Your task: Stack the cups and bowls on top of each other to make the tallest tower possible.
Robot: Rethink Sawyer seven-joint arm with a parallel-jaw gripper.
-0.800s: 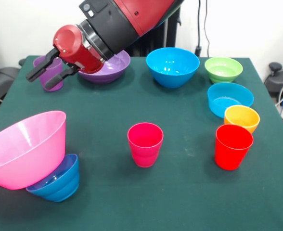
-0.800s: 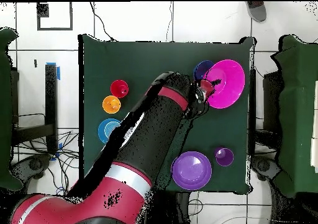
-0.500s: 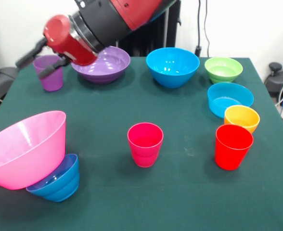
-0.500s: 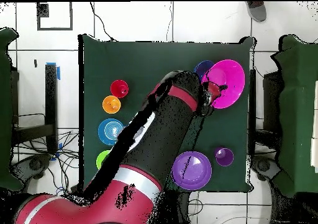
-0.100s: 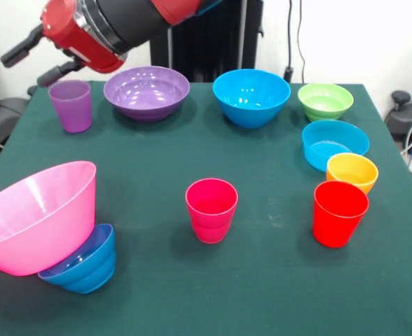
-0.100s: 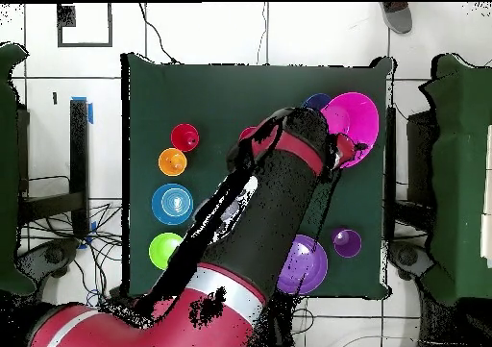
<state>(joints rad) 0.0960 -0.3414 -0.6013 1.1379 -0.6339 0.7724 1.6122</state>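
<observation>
Fingers (image 5: 32, 56) spread and empty, up high; that tilted pink bowl (image 5: 38, 213) could slide off the small blue bowl (image 5: 83, 262) when grabbed.

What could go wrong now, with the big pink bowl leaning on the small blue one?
1. The huge pink bowl rests tilted on the rim of the small dark blue bowl near the table edge; a nudge could tip it or slide it off.
2. The gripper, jaws open and empty, hangs above the huge pink bowl; a careless descent could knock this tilted bowl over.
3. The red cup stands very close to the small orange bowl, leaving little room for the jaws.
</observation>
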